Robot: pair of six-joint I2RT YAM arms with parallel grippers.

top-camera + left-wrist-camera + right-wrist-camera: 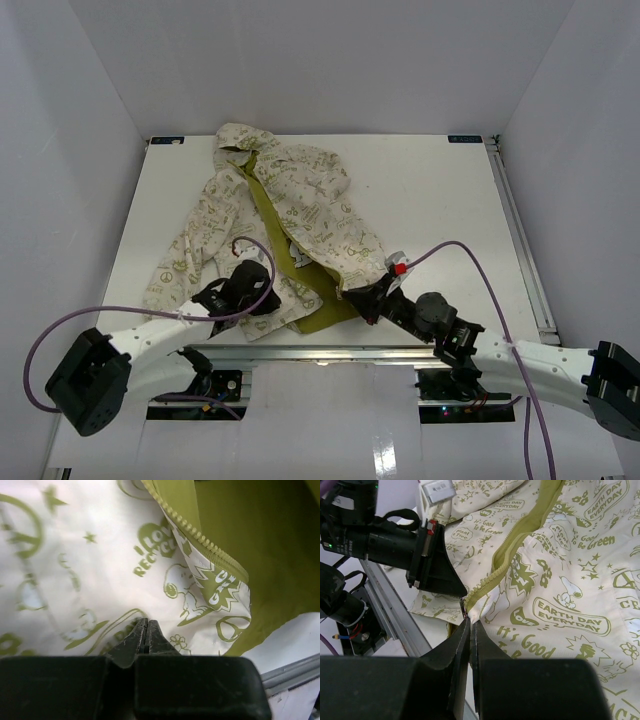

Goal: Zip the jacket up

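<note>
The jacket (pixel 300 200) lies open on the white table, cream with olive prints, its olive lining (pixel 300 270) showing down the middle. My left gripper (pixel 243 287) rests on the left front panel near the hem. In the left wrist view its jaws (pixel 146 622) are shut with the tips in the cream fabric, left of the zipper teeth (pixel 200 537). My right gripper (pixel 362 298) is at the right panel's bottom corner. In the right wrist view it (pixel 470 622) is shut on the lower end of the zipper edge (pixel 490 580). The left arm's gripper (pixel 440 575) is just beyond.
The table's near metal rail (pixel 330 352) runs just below both grippers and shows in the right wrist view (pixel 395 610). A white mount with a red clip is part of the right gripper. Purple cables (pixel 470 255) loop over the table. White walls enclose it.
</note>
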